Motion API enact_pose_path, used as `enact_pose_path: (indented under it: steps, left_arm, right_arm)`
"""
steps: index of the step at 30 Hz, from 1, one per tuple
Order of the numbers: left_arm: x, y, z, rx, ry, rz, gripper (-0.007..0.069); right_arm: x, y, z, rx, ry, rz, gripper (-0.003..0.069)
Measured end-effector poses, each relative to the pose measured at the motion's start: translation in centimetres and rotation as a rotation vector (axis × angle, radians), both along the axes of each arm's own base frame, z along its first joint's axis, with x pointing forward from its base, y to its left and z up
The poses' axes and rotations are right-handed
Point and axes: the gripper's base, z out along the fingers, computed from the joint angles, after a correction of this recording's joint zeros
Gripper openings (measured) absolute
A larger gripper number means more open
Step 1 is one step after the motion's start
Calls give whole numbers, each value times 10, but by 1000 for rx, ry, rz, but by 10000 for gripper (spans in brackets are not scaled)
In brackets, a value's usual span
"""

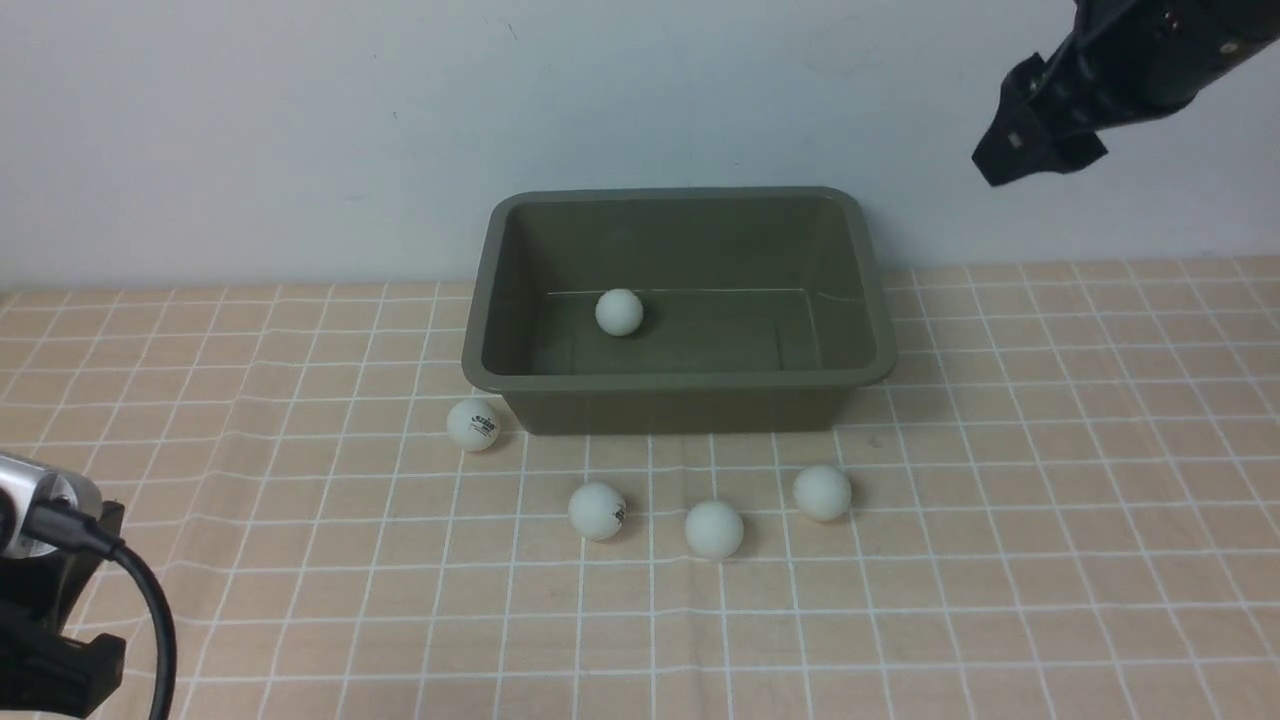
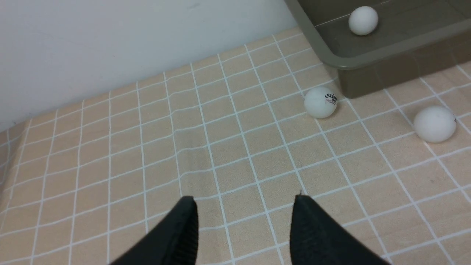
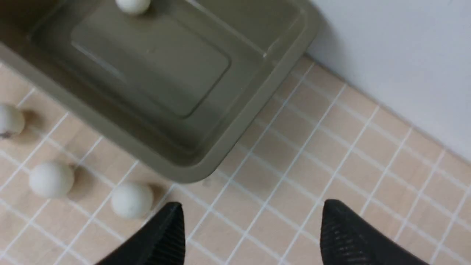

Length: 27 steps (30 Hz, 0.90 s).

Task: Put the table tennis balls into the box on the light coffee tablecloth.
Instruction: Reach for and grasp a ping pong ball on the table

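The olive-green box [image 1: 680, 381] stands on the light coffee tablecloth [image 1: 1050, 450] by the back wall, with one white ball [image 1: 619, 312] inside. Several more balls lie on the cloth in front of it: a logo ball [image 1: 473, 424] at the box's front-left corner, another logo ball [image 1: 597, 511], and two plain balls [image 1: 714, 528] [image 1: 822, 492]. My right gripper [image 3: 253, 206] hangs open and empty, high above the cloth just right of the box [image 3: 235, 125]. My left gripper [image 2: 244, 200] is open and empty over bare cloth, well left of the nearest ball [image 2: 320, 102].
A white wall rises right behind the box. The left arm's body and cable [image 1: 60, 560] fill the front-left corner. Bare cloth stretches to both sides of the box and toward the front edge.
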Motion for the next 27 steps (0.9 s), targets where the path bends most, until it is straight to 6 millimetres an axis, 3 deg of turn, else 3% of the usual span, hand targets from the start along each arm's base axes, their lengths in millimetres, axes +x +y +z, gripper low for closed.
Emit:
enact_pose_path:
  steps: [4,9,17,22,27]
  left_arm:
    - [0,0,0,-1,0,0,314]
    - [0,0,0,-3,0,0,314]
    - [0,0,0,-3,0,0,314]
    - [0,0,0,-3,0,0,314]
    - [0,0,0,-3,0,0,314]
  right_arm:
    - [-9,1,-25,23,77,-6,451]
    - [-25,6,-72,74,152,-26,451]
    - [-58,44,-134,134,109,-27,451]
    - [-56,66,-152,181,91,-66,451]
    - [-48,74,-175,206,124,-136,447]
